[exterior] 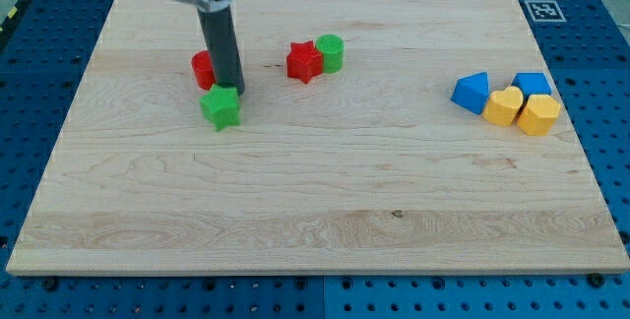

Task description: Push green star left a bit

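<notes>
- A pale wooden board (315,191) lies on a blue perforated table (39,299); a black-and-white marker tag (544,9) sits at the board's top right corner.
- The board's near half, toward the view's bottom, carries no blocks.
- The green star (221,107) lies left of centre, in the upper half of the board. This is the block to be moved.
- My tip (234,94) stands at the star's upper right edge, touching it or just beside it; contact cannot be confirmed from this view.
- The arm has no jaws: it ends in a plain dark rod (220,48), so nothing is gripped and the block can only be pushed.
- Just behind the rod, on its left, a red block (202,68) is partly hidden; its shape is a cylinder.
- Further toward the view's top, a red star (304,61) touches a green cylinder (331,52).
- Well apart on the view's right, a blue block (472,92), a yellow heart (504,106), a yellow block (538,114) and a second blue block (533,85) form a cluster.
- Recommended procedure: set the tip level with the middle of the star's right side before pushing, as the present contact point is high and would likely steer the star down-left or spin it.
- Push straight toward the view's left in a short stroke, then stop.
- Keep the path below the red block to avoid disturbing it.
</notes>
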